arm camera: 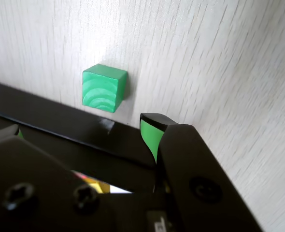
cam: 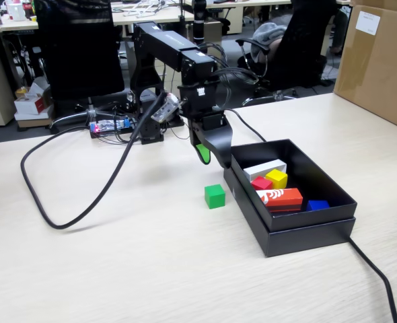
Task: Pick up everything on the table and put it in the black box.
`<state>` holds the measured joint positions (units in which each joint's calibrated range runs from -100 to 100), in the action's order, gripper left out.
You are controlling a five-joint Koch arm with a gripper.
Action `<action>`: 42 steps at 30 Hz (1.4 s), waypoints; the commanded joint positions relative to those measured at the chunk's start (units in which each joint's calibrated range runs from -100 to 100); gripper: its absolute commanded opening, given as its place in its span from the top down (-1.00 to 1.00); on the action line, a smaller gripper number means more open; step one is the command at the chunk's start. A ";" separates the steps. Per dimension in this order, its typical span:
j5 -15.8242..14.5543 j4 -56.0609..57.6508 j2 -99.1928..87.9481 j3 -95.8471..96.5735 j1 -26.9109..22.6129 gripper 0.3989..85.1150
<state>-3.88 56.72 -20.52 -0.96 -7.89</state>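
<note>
On worktop (cam: 118,262): green cube (cam: 214,196) — alone.
Black box (cam: 319,225): red cube (cam: 261,183), yellow cube (cam: 276,177).
Hand (cam: 208,156): above box's rim — open, empty.

I can read no words or numbers anywhere here. The orange-red block (cam: 280,196) in my black box (cam: 319,232) carries white marks on its side, but they are too small to make out. The brown carton (cam: 377,64) at the tabletop's far right edge bears a white label (cam: 367,23), and its print is blurred beyond reading.
</note>
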 commanded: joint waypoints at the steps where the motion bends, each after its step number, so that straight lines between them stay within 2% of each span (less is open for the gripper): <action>1: -0.49 -3.63 1.30 -2.12 0.44 -0.12; 26: -0.59 -15.46 9.79 6.22 1.42 -0.10; 34: -0.34 -15.98 10.59 6.31 1.47 0.02; 37: 0.34 -15.98 10.94 6.40 1.47 0.18; 42: 0.73 -15.98 11.63 6.31 1.51 0.29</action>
<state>-3.69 42.24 -8.22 6.89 -6.37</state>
